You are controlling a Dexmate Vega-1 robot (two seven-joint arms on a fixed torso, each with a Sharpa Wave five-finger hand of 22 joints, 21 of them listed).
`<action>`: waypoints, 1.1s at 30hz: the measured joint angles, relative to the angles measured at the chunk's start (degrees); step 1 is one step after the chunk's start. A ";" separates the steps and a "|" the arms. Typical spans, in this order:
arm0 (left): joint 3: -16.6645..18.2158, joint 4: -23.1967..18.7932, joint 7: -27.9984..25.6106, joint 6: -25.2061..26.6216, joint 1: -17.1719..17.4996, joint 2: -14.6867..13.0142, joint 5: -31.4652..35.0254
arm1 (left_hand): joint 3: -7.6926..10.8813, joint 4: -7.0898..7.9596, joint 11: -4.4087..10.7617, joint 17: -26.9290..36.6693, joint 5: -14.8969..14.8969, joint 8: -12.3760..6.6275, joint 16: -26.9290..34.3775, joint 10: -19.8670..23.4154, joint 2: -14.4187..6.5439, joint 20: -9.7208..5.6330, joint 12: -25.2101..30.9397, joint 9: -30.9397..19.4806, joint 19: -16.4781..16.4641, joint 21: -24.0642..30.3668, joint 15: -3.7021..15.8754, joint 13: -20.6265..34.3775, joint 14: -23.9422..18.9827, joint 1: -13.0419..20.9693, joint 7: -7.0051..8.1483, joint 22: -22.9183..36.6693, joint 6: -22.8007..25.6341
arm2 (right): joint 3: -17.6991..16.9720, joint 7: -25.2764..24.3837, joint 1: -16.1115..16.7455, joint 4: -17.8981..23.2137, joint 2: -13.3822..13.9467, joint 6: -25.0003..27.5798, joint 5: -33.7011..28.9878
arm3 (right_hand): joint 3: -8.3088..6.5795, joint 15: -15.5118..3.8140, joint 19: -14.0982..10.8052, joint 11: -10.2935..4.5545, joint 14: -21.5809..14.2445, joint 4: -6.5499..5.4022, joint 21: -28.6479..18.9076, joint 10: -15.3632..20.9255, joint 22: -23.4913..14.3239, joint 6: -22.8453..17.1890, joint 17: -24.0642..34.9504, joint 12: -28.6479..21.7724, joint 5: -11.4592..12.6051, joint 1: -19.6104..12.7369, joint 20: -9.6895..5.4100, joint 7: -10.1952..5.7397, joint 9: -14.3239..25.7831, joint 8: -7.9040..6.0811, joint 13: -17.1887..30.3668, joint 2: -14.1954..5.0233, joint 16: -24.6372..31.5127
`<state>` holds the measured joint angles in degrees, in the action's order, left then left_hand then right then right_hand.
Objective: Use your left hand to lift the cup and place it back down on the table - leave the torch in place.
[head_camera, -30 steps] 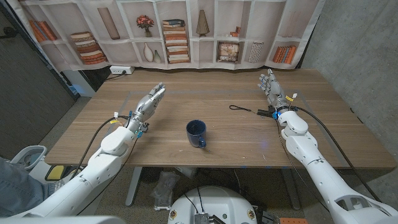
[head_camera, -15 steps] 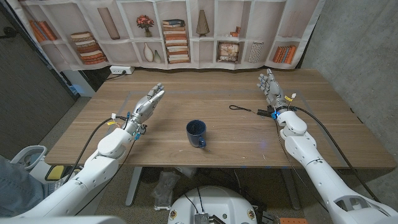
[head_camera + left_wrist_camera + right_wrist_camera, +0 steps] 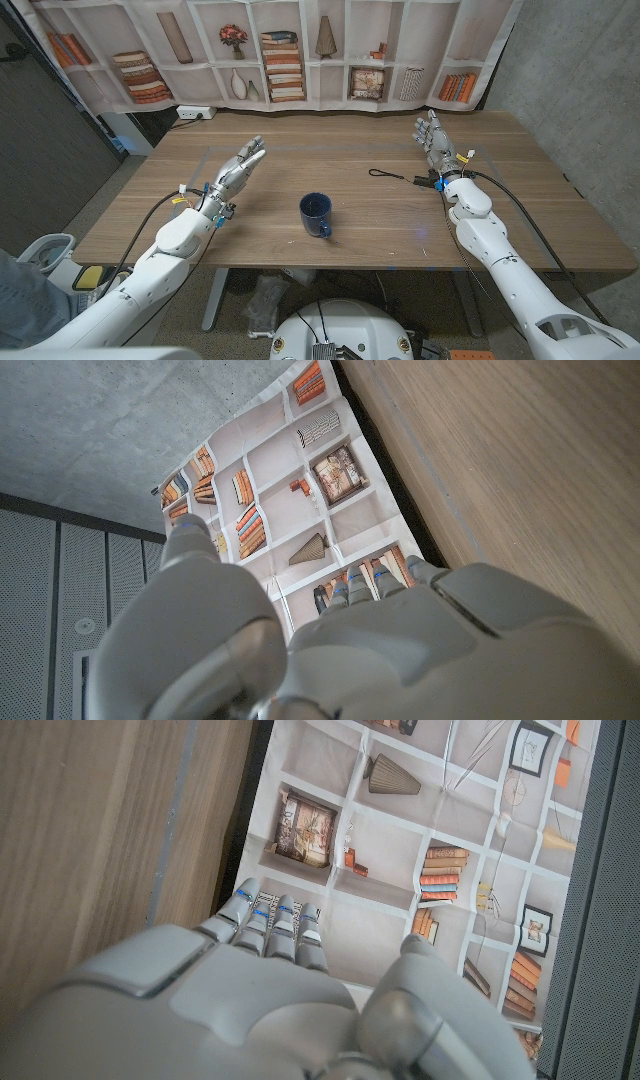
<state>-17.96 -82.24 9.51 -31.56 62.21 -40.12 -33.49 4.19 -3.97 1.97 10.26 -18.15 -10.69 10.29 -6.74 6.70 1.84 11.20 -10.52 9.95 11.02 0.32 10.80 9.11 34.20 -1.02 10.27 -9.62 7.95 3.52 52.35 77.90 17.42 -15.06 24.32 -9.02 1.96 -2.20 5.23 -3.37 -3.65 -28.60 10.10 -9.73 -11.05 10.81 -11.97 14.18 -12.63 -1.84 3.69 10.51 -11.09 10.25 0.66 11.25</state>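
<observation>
The cup [image 3: 316, 215], dark blue and upright, stands on the wooden table [image 3: 350, 160] near its front edge, midway between the arms. To the cup's left, well apart, the left hand [image 3: 236, 169] reaches out with straight fingers, holding nothing. Right of the cup and farther back, the black torch [image 3: 422, 181] with its cord lies just beside the right hand [image 3: 436, 143], likewise spread and empty.

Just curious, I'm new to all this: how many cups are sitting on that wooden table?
1. A dark blue cup stands upright near the table's front middle, between the two arms, untouched by either hand. None appears hidden.
</observation>
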 measured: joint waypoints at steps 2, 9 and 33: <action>0.00 -0.15 -0.06 -0.11 0.14 -0.09 0.10 | 0.00 0.00 0.00 0.00 0.00 0.00 0.00 0.00 0.00 0.00 0.00 0.00 0.00 0.00 0.00 0.00 0.00 0.00 0.00 0.00 0.00 | 0.01 0.00 0.04 0.06 -0.01 0.00 0.00 | 0.00 0.00 -0.01 0.00 0.00 0.00 0.00 0.00 0.00 0.00 0.00 0.00 0.00 0.00 -0.01 0.00 0.00 0.00 0.00 0.00 0.00; 0.00 -0.87 -0.47 -0.29 0.81 -0.52 0.41 | -0.24 -0.23 0.00 0.00 0.00 0.00 0.00 0.01 0.30 0.00 0.00 0.00 0.00 0.00 0.00 0.00 0.00 0.30 0.00 0.00 0.00 | 0.04 -0.24 0.12 0.23 -0.02 -0.23 -0.01 | 0.00 0.00 -0.21 0.00 0.00 0.00 0.21 0.00 0.00 0.00 0.00 0.00 0.00 0.00 -0.21 0.00 0.00 0.00 0.00 0.00 0.00; 0.84 -3.29 -2.71 -2.26 4.42 -1.39 1.72 | -0.48 -0.47 0.00 -0.01 -0.29 0.00 0.00 0.02 0.53 0.22 0.00 0.00 -0.23 0.00 -0.01 -0.01 -0.01 0.53 0.00 -0.01 0.01 | 0.25 -1.17 0.87 1.56 0.20 -0.55 -0.06 | 0.24 0.22 -0.21 -0.01 0.22 0.24 0.72 0.01 -0.29 0.00 -0.01 0.00 -0.27 -0.30 -0.21 0.00 0.00 0.00 0.00 -0.30 0.00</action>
<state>-17.12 -85.53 6.80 -33.82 66.64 -41.51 -31.78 3.71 -4.45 1.96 10.25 -18.44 -10.69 10.29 -6.72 7.23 2.06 11.20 -10.52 9.72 11.02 0.31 10.79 9.10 34.72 -1.02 10.26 -9.61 8.20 2.36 53.21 79.46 17.62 -15.62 24.26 -8.78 2.18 -2.41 5.22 -3.15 -3.41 -27.88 10.11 -10.02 -11.05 10.80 -11.98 13.91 -12.93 -2.05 3.69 10.51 -11.09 10.25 0.36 11.24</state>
